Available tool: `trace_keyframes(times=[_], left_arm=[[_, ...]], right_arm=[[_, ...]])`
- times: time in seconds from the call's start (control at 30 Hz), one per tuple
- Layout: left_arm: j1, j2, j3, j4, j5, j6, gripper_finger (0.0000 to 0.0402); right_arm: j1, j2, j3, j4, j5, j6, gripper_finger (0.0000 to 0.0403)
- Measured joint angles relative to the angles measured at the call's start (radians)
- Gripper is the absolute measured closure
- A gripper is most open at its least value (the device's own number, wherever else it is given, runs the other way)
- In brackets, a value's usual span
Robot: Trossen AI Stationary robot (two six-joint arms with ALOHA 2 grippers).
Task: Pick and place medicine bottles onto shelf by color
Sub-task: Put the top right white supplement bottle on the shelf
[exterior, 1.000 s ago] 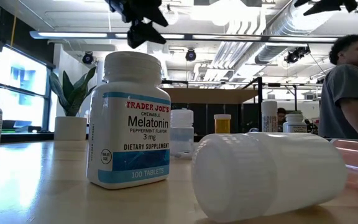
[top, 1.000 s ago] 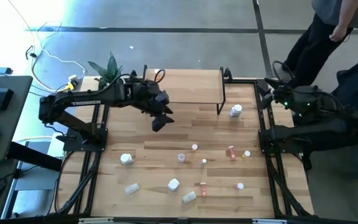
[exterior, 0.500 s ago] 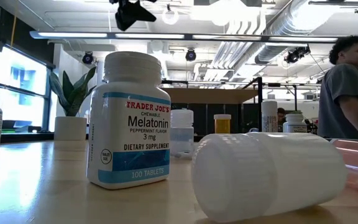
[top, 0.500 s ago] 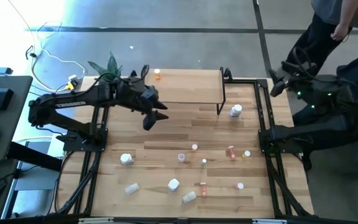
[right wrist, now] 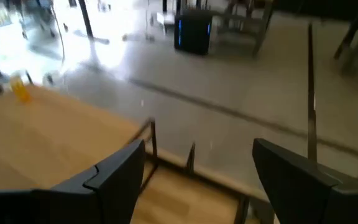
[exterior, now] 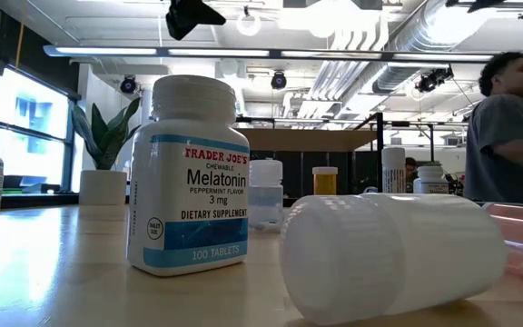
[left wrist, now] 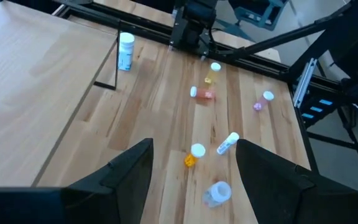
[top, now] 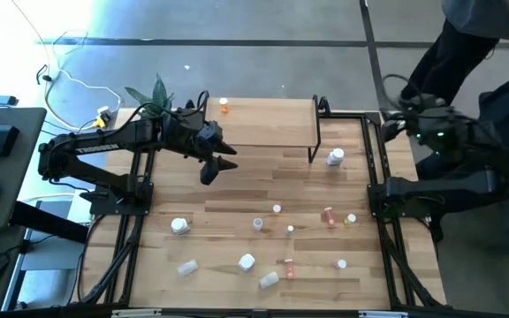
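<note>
Only one orange bottle (top: 224, 107) stands on the shelf (top: 272, 124); both grippers released, empty.

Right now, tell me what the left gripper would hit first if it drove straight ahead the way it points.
The left gripper is open and empty, angled down at the tabletop. Straight ahead lie an orange white-capped bottle and a clear bottle; it would probably meet one of those, though depth is unclear.

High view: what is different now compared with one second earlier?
The left pincer, open and empty, pulled back from the low light-wood shelf, uncovering a small orange bottle standing on it. The right pincer swung out past the table edge. The bottles on the table did not move.
</note>
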Motion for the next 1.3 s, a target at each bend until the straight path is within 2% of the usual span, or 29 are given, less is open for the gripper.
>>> trace_keyframes(times=[0.1, 0.33, 0.53, 0.63, 0.83, 0.97, 1.3], left_arm=[[0.002, 0.000, 0.000, 0.000, 0.000, 0.003, 0.0184], [0.003, 0.000, 0.000, 0.000, 0.000, 0.003, 0.0184], [0.003, 0.000, 0.000, -0.004, 0.000, 0.003, 0.0184], [0.003, 0.000, 0.000, -0.006, 0.000, 0.003, 0.0184], [0.003, 0.000, 0.000, -0.006, 0.000, 0.003, 0.0184], [0.003, 0.000, 0.000, -0.006, 0.000, 0.003, 0.0184], [0.003, 0.001, 0.000, -0.006, 0.000, 0.003, 0.0183]], right_arm=[[-0.038, 0.001, -0.065, -0.012, -0.078, 0.050, 0.0114], [-0.140, 0.020, -0.217, 0.006, -0.289, 0.049, 0.0114], [-0.231, 0.046, -0.299, 0.035, -0.514, -0.052, 0.0114], [-0.276, 0.073, -0.319, 0.043, -0.582, -0.110, 0.0114], [-0.347, 0.152, -0.335, 0.071, -0.699, -0.244, 0.0114], [-0.375, 0.218, -0.335, 0.086, -0.762, -0.390, 0.0114], [-0.407, 0.365, -0.335, 0.087, -0.767, -0.749, 0.0114]])
